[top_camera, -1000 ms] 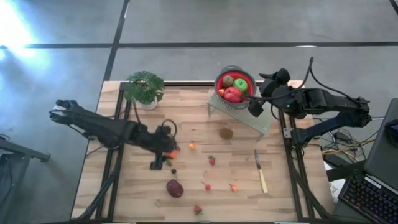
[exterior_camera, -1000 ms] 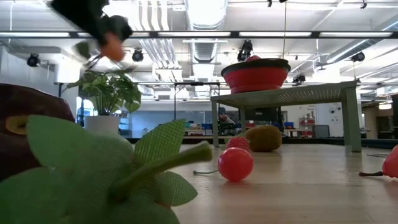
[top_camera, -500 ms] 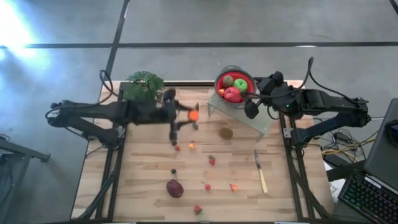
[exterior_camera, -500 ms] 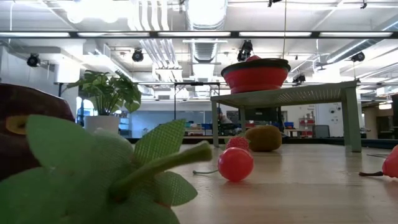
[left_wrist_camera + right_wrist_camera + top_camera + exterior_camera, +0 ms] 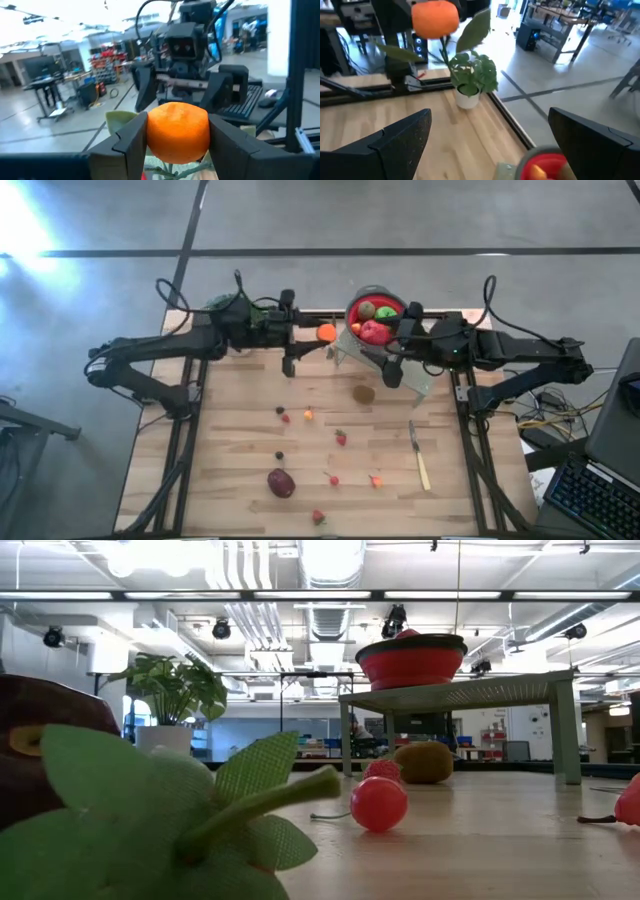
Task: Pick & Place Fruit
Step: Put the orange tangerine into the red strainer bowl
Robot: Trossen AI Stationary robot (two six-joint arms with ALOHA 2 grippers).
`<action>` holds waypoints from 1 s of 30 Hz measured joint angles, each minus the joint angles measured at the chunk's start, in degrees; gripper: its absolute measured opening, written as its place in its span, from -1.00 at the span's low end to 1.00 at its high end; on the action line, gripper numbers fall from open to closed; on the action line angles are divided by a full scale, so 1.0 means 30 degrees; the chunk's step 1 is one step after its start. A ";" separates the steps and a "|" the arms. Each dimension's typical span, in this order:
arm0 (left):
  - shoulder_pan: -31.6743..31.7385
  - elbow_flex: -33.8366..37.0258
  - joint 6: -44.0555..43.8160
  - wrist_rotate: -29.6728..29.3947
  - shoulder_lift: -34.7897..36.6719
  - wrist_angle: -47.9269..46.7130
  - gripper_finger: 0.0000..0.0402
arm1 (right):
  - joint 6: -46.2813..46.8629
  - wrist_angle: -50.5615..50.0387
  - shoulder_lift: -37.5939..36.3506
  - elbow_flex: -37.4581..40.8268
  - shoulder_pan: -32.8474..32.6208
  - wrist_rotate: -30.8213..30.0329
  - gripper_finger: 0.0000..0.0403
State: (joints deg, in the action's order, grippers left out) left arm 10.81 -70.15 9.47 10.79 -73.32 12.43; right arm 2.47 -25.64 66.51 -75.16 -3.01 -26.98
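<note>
Far left of table, high view: potted plant (image 5: 222, 308) at the back edge, largely covered by the left arm; seen whole in the low view (image 5: 172, 692) and from the right wrist (image 5: 471, 76).

Left gripper (image 5: 318, 333) stretched out level above the back of the table, just short of the red bowl. Jaws clamped on a small orange fruit (image 5: 326, 333); from the left wrist, fingers (image 5: 131, 139) pressed to both sides of that orange fruit (image 5: 177, 131), held in the air.

Centre, loose on the wooden table (image 5: 230, 480): maroon plum (image 5: 281, 482) near the front, tiny strawberries (image 5: 340, 438) scattered around it, one small orange piece (image 5: 308, 415) mid-table, brown kiwi (image 5: 364, 393) just in front of the grey stand (image 5: 420, 379).

Back centre: red bowl (image 5: 365, 311) set on the stand, holding a red apple (image 5: 374, 332), a green apple (image 5: 386, 313) and a kiwi (image 5: 367, 308). Low view: bowl (image 5: 411, 662) raised on the stand above the tabletop.

Right gripper (image 5: 398, 348) just beside the bowl, over the stand. Jaws wide apart, nothing between them; confirmed from the right wrist, fingers (image 5: 395, 145) spread well apart.

Right front: pale-handled knife (image 5: 419, 457) flat on the table, apart from the fruit.
</note>
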 joint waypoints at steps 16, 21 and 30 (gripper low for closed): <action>0.0000 -0.1744 -0.1383 0.0143 -0.3995 0.4514 -0.09 | -0.1387 0.0542 0.0761 -0.0036 0.0147 0.1171 0.89; -0.0001 -0.2857 -0.1265 0.0236 -0.4937 0.4487 -0.09 | -0.1384 0.0535 0.0768 -0.0036 0.0133 0.1171 0.69; -0.0004 -0.3359 -0.1243 0.0312 -0.5257 0.4503 -0.09 | -0.1387 0.0499 0.0765 -0.0044 0.0139 0.1072 0.06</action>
State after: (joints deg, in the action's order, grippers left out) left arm 10.79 -80.23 5.74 11.73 -89.09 25.94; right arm -1.69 -24.14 68.81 -75.29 -2.59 -23.76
